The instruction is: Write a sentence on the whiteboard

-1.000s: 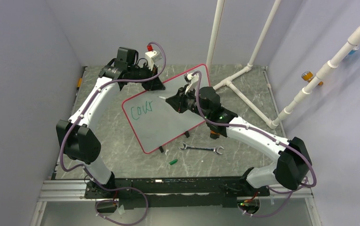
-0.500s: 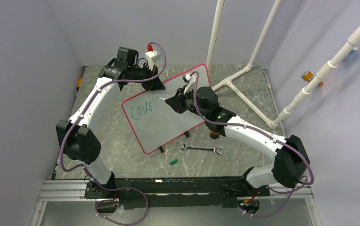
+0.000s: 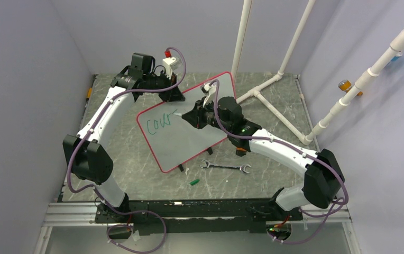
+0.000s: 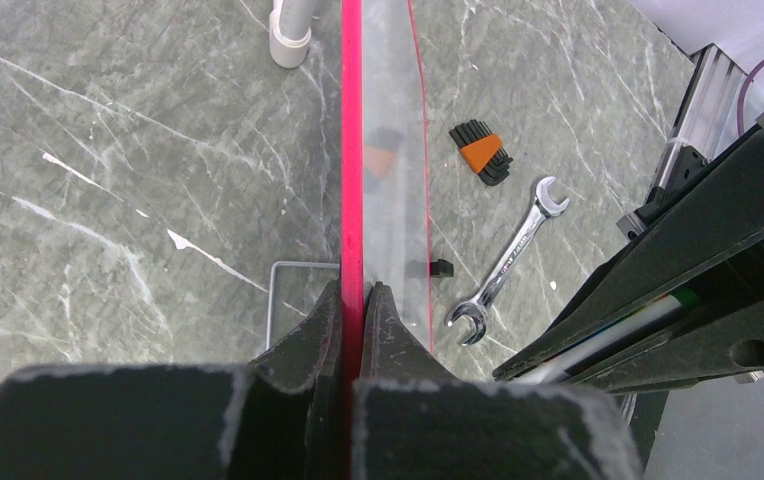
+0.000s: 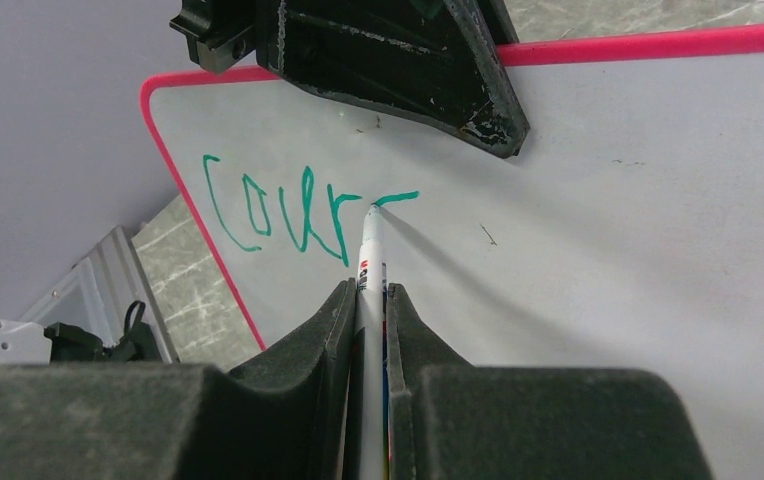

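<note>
Sentence (image 5: 278,215) lettering in green reads "Cour" at the upper left of the whiteboard (image 3: 189,143), which sits tilted mid-frame in the overhead view. Over the last second the right gripper (image 5: 370,296), pinched tight on the marker (image 5: 370,240), slid leftward. The tip now meets the board just right of the "r", where a short stroke starts, probably the next letter; most of the sentence is unwritten. Left gripper (image 4: 354,300) clamps the board's red rim. Count: one board, one marker, four letters, one wrench (image 3: 225,167), one hex-key set (image 4: 480,152).

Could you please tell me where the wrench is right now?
In the top view, the wrench lies on the table, right of centre, just on the near side of the whiteboard.
</note>
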